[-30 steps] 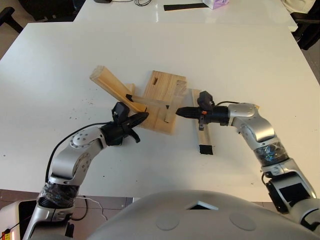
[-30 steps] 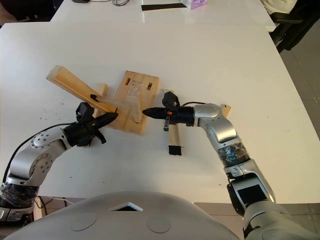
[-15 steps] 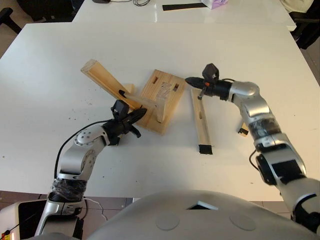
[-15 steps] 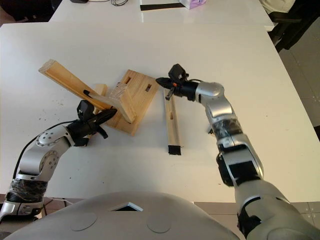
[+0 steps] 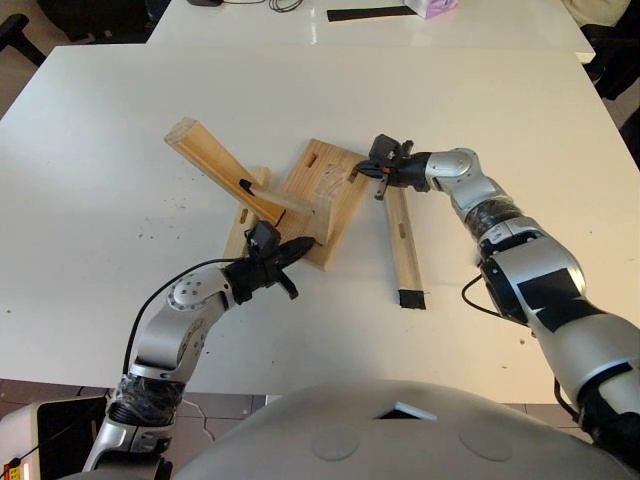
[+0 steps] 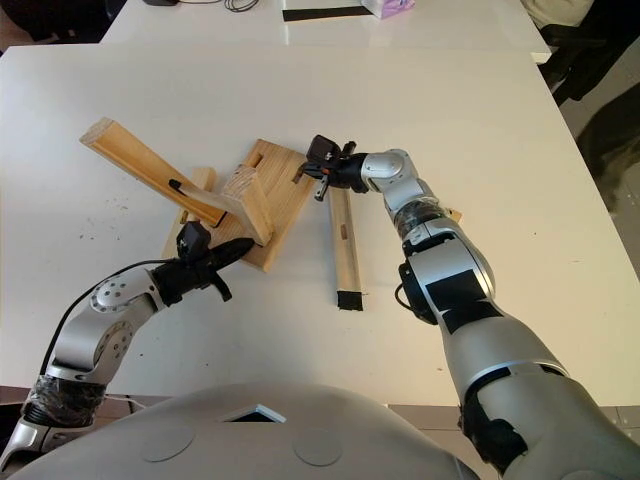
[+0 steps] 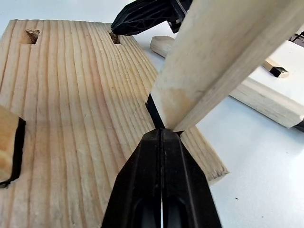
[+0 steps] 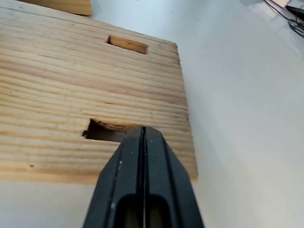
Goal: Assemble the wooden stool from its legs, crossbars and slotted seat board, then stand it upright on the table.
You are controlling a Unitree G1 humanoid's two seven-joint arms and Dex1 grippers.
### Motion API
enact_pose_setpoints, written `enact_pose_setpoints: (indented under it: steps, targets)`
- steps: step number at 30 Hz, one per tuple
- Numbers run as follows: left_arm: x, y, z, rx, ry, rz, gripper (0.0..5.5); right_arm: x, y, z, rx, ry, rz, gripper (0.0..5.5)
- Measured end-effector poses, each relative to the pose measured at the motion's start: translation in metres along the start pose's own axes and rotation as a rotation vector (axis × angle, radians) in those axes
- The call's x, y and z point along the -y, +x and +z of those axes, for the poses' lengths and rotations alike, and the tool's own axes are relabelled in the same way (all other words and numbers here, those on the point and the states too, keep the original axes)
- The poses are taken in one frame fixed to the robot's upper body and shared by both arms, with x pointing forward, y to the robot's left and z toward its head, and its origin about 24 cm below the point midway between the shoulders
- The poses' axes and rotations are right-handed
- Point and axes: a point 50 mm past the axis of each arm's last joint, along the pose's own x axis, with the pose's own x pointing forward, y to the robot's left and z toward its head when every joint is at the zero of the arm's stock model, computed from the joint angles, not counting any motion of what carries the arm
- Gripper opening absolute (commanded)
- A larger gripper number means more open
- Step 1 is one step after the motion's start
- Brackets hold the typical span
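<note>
White table (image 5: 100,130), second table (image 5: 480,28) behind

It looked like an office or lab: behind the white desk (image 5: 480,100) stood a second desk (image 5: 250,25) carrying cables (image 5: 275,5), with black chairs (image 5: 612,62) beside it.

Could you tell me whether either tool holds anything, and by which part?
Nothing is held: left tool shut at the foot of the leg, right tool shut at a slot in the seat board.
</note>
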Motion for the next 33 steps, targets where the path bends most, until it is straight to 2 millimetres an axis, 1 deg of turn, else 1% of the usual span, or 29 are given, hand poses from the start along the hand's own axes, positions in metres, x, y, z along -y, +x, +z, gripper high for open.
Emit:
enact_pose_setpoints:
  steps: [4, 7, 10, 16, 23, 28, 33]
  targets:
    - [0.002, 0.000, -0.002, -0.004, 0.009, -0.006, 0.00, 0.000, 0.001, 0.003, -0.025, -0.036, 0.044, 0.01]
    - [0.002, 0.000, -0.002, -0.004, 0.023, -0.005, 0.00, -0.001, 0.000, 0.005, -0.054, -0.073, 0.109, 0.01]
    - [-0.001, 0.001, 0.000, -0.010, 0.043, -0.011, 0.00, 0.001, -0.004, 0.006, -0.072, -0.094, 0.170, 0.01]
    - [-0.014, -0.001, 0.004, -0.025, 0.071, 0.012, 0.00, 0.003, -0.018, 0.001, -0.099, -0.101, 0.271, 0.01]
    - [-0.028, -0.001, 0.009, -0.041, 0.107, 0.051, 0.00, 0.001, -0.030, -0.009, -0.074, -0.092, 0.312, 0.01]
    - [-0.035, 0.000, 0.012, -0.054, 0.125, 0.071, 0.00, -0.008, -0.041, -0.021, -0.006, -0.050, 0.309, 0.01]
    - [-0.040, -0.002, 0.013, -0.066, 0.144, 0.095, 0.00, -0.025, -0.050, -0.029, 0.056, -0.006, 0.313, 0.01]
